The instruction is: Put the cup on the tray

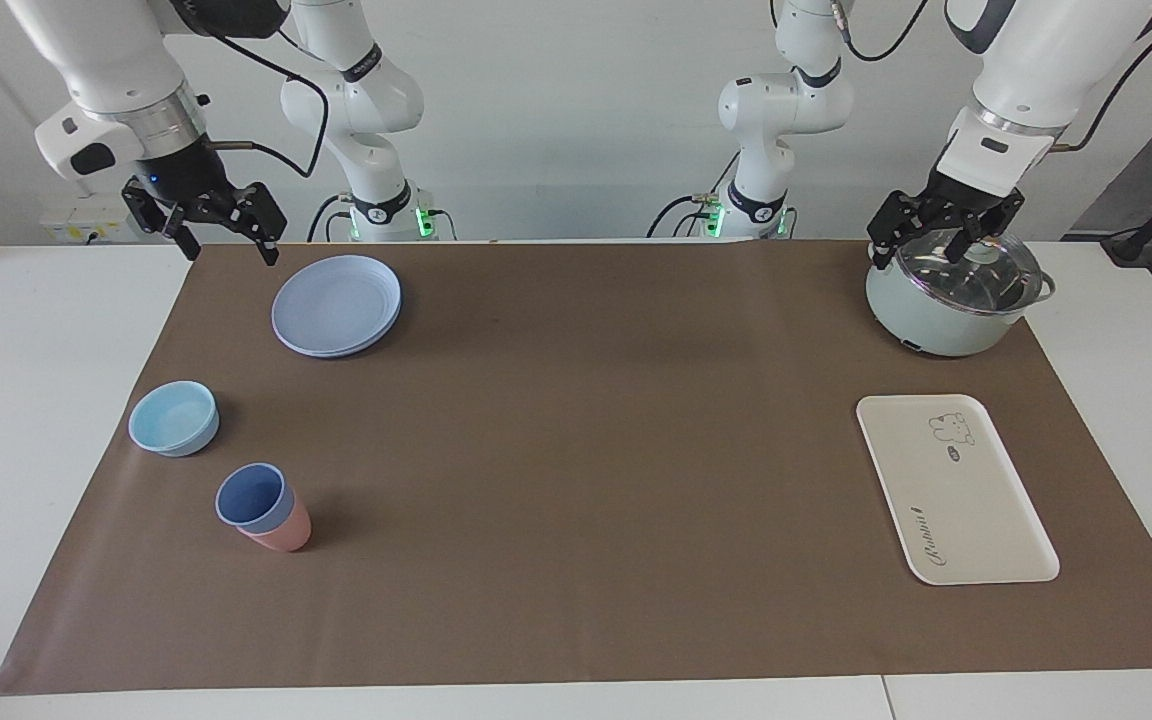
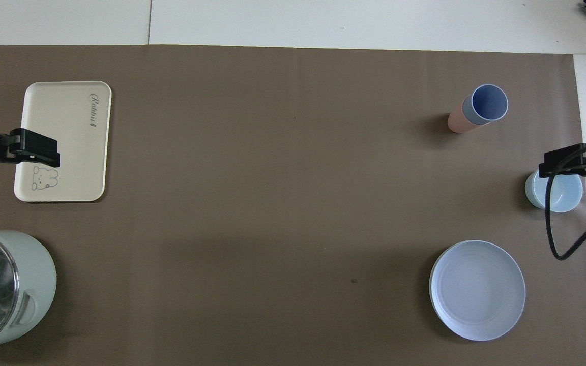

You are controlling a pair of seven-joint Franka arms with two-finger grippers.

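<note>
The periwinkle-blue cup (image 1: 252, 496) (image 2: 486, 103) stands upright, nested in a salmon-pink cup (image 1: 283, 531), on the brown mat toward the right arm's end, farther from the robots than the bowl. The cream tray (image 1: 956, 490) (image 2: 61, 140) lies flat with nothing on it at the left arm's end. My right gripper (image 1: 228, 246) hangs open and holds nothing, high over the mat near the bowl, well apart from the cup. My left gripper (image 1: 918, 252) hangs open and holds nothing high over the table by the tray.
A pale green pot (image 1: 951, 300) with a glass lid stands nearer to the robots than the tray. Stacked blue plates (image 1: 336, 304) and a light-blue bowl (image 1: 174, 418) sit at the right arm's end. A black cable (image 2: 557, 223) trails from the right arm.
</note>
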